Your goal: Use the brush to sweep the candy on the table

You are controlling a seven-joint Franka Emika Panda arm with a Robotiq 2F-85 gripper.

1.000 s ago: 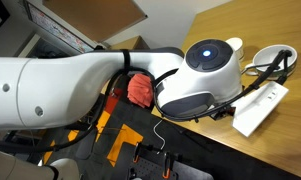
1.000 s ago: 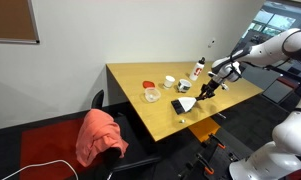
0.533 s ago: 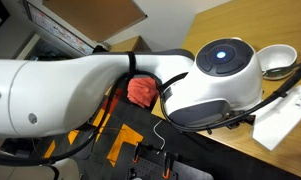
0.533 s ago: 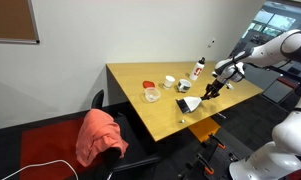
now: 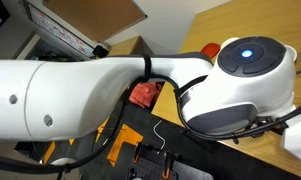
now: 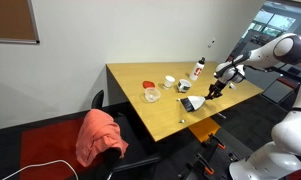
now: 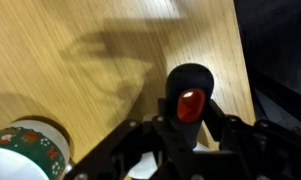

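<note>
The jaws are clamped on the brush (image 7: 191,92), its black handle standing between them in the wrist view. Its black bristles (image 6: 189,105) point down at the worktop (image 6: 135,85); a candy (image 6: 183,122) speck lies nearer the front edge, apart from them

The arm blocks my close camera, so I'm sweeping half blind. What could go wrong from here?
The white robot arm fills an exterior view, hiding the work there.
What looks like a tiny pale candy piece lies near the edge of the light-brown wooden table; the black-handled, black-bristled brush in the gripper could push it off.
The green-and-red patterned cup sits close beside the gripper; a sideways swing may knock it.
</note>
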